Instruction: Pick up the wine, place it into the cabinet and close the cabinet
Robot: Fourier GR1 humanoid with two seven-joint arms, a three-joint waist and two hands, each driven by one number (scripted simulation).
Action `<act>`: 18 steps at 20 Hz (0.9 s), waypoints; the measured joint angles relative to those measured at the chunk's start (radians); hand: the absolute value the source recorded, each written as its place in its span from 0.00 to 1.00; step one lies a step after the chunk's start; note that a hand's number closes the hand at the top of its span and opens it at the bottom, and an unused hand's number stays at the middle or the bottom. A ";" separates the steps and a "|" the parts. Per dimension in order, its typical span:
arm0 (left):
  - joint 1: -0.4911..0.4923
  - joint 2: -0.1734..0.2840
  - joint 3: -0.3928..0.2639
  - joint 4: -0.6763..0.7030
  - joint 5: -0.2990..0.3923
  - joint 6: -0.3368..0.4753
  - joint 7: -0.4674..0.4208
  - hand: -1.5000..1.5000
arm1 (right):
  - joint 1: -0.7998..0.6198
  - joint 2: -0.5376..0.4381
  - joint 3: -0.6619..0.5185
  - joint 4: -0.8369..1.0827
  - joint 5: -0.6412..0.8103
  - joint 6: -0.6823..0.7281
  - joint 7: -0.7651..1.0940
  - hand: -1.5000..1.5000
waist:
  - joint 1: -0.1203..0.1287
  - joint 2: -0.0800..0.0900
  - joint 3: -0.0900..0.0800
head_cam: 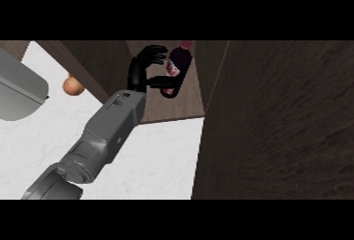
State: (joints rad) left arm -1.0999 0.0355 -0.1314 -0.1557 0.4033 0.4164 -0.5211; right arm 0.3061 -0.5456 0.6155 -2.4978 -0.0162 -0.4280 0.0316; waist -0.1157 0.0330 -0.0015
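The wine bottle [181, 60] is dark with a red cap and a pale label. It leans inside the open cabinet [181, 108], its base near the shelf's brown floor. My left hand [140, 74] reaches into the cabinet from the lower left, just left of the bottle. Its fingers curl toward the bottle's upper part and its thumb lies against the lower body. The bottle's left side is partly hidden by the hand. My right hand does not show.
The cabinet door [276, 126], a big dark wooden panel, stands open and fills the right side. A light grey rounded object [19, 91] sits at the left edge, with an orange-brown lump [72, 85] beside it. White counter [159, 159] lies below.
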 measured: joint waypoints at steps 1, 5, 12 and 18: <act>-0.005 0.005 -0.002 0.009 -0.006 0.009 -0.005 0.00 | 0.001 -0.001 -0.003 0.000 -0.001 0.003 -0.003 0.00 | -0.002 0.001 0.000; -0.022 0.016 -0.007 0.039 -0.023 0.050 -0.026 0.00 | 0.006 0.002 -0.003 0.001 -0.004 0.014 -0.020 0.00 | -0.008 0.004 0.000; -0.042 0.038 0.006 0.072 -0.024 0.082 -0.036 0.00 | 0.026 -0.009 0.000 0.001 -0.009 0.044 -0.056 0.00 | -0.020 0.006 0.000; -0.055 0.029 0.033 0.048 -0.002 -0.003 -0.072 1.00 | 0.042 -0.007 -0.006 0.001 -0.013 0.051 -0.076 0.00 | -0.012 0.004 -0.001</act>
State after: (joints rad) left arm -1.1548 0.0642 -0.0987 -0.1078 0.4009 0.4131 -0.5928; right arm 0.3483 -0.5531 0.6096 -2.4972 -0.0290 -0.3770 -0.0441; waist -0.1272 0.0374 -0.0029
